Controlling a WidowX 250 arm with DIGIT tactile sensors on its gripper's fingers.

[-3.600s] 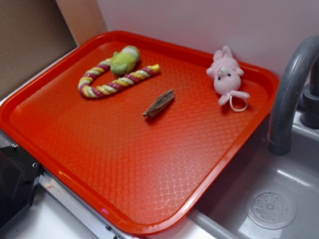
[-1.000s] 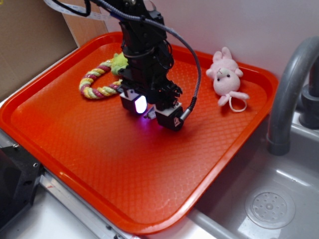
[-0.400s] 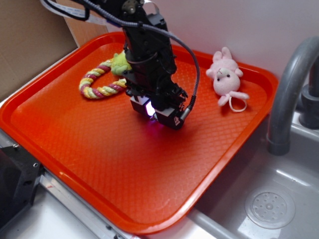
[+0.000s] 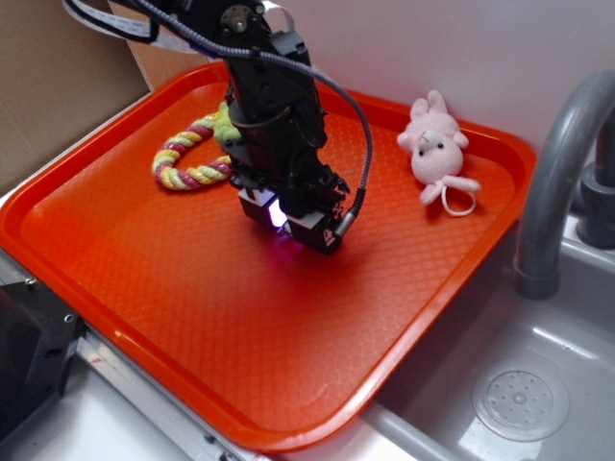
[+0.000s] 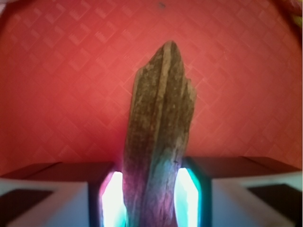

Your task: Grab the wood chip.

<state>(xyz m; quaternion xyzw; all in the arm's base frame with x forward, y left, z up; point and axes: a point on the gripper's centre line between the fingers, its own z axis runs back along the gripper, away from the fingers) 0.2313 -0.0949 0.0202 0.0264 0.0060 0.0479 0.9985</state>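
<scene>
Rope toy (image 4: 192, 154): 10 o'clock of gripper, near, on tray (image 4: 135, 279); no obstruction.
Gripper (image 4: 288, 219): low at tray centre, clenched on wood chip.
Wood chip (image 5: 160, 132): between the lit fingers (image 5: 112, 201), touching both; long axis runs 12–6 in wrist view, free tip at 12.
Pink bunny (image 4: 437, 146): 2 o'clock, well apart.
Next: lift looks unobstructed.
</scene>
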